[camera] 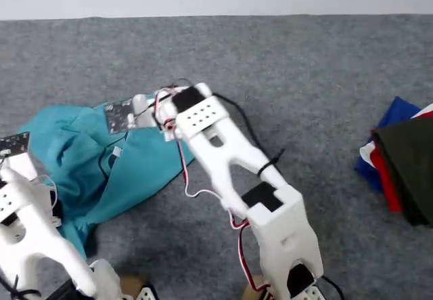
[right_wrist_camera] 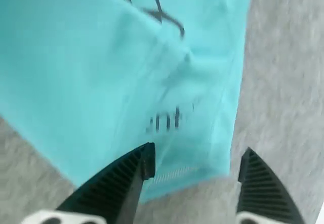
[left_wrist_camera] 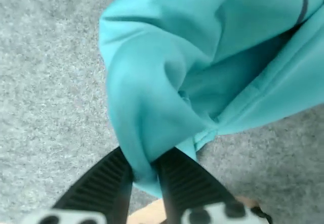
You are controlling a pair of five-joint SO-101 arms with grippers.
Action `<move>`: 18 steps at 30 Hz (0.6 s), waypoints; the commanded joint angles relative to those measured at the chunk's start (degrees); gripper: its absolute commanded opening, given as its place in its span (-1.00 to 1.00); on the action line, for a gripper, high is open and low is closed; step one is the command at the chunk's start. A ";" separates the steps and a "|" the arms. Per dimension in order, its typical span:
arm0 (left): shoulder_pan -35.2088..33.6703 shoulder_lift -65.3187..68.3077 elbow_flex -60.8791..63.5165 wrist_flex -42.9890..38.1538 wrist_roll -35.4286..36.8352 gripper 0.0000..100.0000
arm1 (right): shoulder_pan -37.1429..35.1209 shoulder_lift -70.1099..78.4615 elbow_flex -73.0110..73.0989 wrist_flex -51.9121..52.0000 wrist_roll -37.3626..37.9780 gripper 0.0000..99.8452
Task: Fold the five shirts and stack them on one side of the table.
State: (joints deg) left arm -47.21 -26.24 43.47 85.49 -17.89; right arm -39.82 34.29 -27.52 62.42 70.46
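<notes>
teal shirt [camera: 81,158] lying crumpled on the left part of the grey table [camera: 304,76]. left gripper [left_wrist_camera: 143,166] — pinched tight on a bunched fold of the shirt. right gripper [right_wrist_camera: 197,162] — fingers spread apart over the shirt's hem, gripping nothing. a stack of folded shirts [camera: 406,164] sits well apart at the table's right edge, a dark one on top.

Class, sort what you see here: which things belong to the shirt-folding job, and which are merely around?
Belonging to the job:
teal shirt, pinched by the left tool
right tool, open over that shirt
stack of folded shirts at the table's side

Merely around:
grey table cover
red and white cable along an arm
</notes>
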 commanded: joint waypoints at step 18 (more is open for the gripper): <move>-0.09 -1.67 1.36 -2.99 -0.44 -1.00 | -7.96 10.24 -0.70 -8.75 12.04 -0.43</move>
State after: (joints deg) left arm -47.21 -26.24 45.05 83.12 -17.98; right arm -47.12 44.40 -27.52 54.59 80.40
